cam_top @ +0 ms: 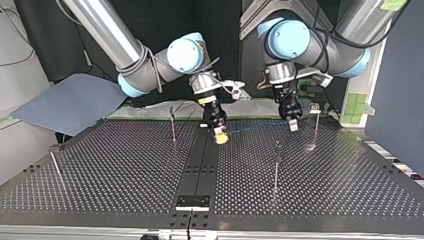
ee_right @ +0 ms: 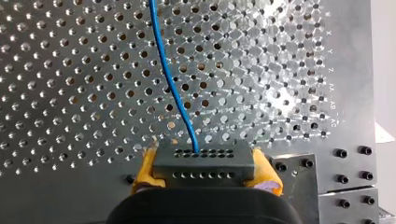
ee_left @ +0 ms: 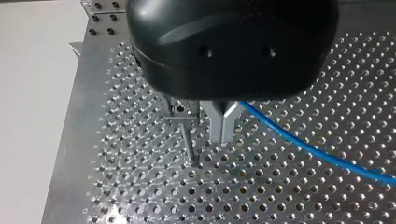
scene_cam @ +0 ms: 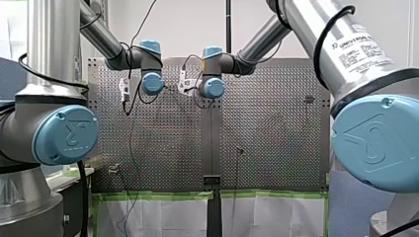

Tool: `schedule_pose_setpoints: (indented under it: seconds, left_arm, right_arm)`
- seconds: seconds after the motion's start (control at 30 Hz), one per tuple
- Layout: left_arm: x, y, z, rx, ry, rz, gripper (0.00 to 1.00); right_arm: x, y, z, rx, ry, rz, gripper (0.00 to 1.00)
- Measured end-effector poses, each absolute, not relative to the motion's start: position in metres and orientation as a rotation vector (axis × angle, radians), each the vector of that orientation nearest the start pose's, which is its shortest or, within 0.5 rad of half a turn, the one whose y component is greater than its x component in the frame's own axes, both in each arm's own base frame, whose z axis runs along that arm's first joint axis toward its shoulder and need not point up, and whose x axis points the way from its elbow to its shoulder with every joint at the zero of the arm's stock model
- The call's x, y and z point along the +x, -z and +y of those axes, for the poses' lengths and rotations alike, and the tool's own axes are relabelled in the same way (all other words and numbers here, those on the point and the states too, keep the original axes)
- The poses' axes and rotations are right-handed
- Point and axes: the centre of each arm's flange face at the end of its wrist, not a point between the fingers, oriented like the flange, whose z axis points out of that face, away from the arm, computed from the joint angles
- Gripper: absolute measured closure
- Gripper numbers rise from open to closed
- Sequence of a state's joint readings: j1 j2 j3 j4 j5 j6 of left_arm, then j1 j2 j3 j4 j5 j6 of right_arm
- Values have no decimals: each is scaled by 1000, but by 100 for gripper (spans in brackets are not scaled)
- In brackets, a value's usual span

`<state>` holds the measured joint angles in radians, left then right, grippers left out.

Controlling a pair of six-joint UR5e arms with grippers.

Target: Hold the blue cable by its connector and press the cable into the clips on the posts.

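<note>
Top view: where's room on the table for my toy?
Bare table between the left edge post and the post beside my right gripper; also right of the front post. Crowded around my left gripper and the blue cable.

In the top view, my right gripper [cam_top: 220, 137] hangs over the table [cam_top: 125, 175] at its middle seam, far side. My left gripper [cam_top: 293, 126] is to its right. The cable [cam_top: 255, 125] runs between them. One post [cam_top: 172, 122] stands left of my right gripper, a second post [cam_top: 315, 122] just right of my left gripper, a third post [cam_top: 276, 165] nearer the camera, and a fourth post [cam_top: 55, 165] at the left edge. The connector [ee_right: 204, 161] sits between my right gripper's fingers [ee_right: 144, 170].
</note>
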<state>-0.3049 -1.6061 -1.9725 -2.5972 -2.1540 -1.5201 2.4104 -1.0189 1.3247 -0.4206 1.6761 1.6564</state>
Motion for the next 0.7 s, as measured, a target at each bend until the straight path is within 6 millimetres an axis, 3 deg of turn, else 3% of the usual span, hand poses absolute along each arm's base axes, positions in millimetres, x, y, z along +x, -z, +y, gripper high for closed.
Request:
schedule_pose_setpoints:
  seconds: [0.7]
  left_arm:
    - [448, -360, -207, -216, -192, 1451, 99]
  right_arm:
    - [621, -341, -401, 1567, -1925, -836, 100]
